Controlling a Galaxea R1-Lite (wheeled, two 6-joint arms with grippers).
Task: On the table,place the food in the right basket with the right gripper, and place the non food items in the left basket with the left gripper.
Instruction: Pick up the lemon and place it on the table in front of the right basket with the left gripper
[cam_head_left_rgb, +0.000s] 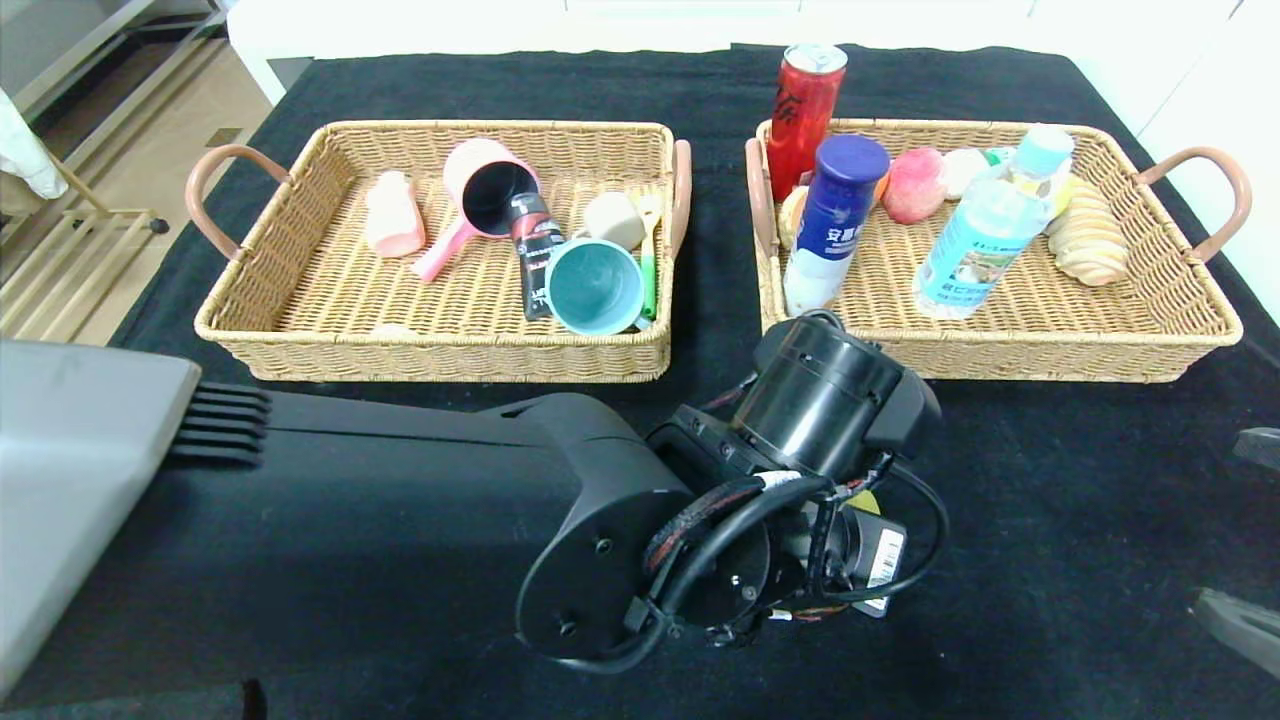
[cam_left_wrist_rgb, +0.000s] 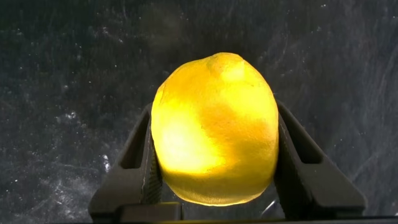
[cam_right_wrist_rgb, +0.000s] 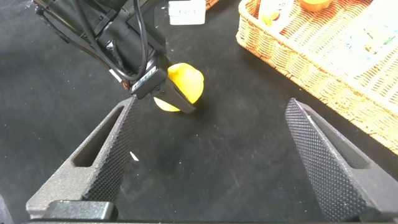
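Yellow lemon (cam_left_wrist_rgb: 214, 127) between opening left gripper (cam_left_wrist_rgb: 214, 168) fingers (cam_left_wrist_rgb: 134, 168), right gripper (cam_right_wrist_rgb: 217, 162) fingers spread, holding nothing

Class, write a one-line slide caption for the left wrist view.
Left hand opening around a yellow lemon above the black tablecloth.

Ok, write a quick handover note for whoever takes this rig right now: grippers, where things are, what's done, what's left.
Left gripper: opening around the yellow lemon, low over the black tablecloth in front of the baskets.
Right gripper: open, hovering near the lemon, holding nothing.
Left wicker basket: cups, a dark tube and other non-food.
Right wicker basket: bottles, a red can, bread and fruit.
Left: the lemon is food, so it belongs in the right basket, yet the left gripper is letting it go on the table.
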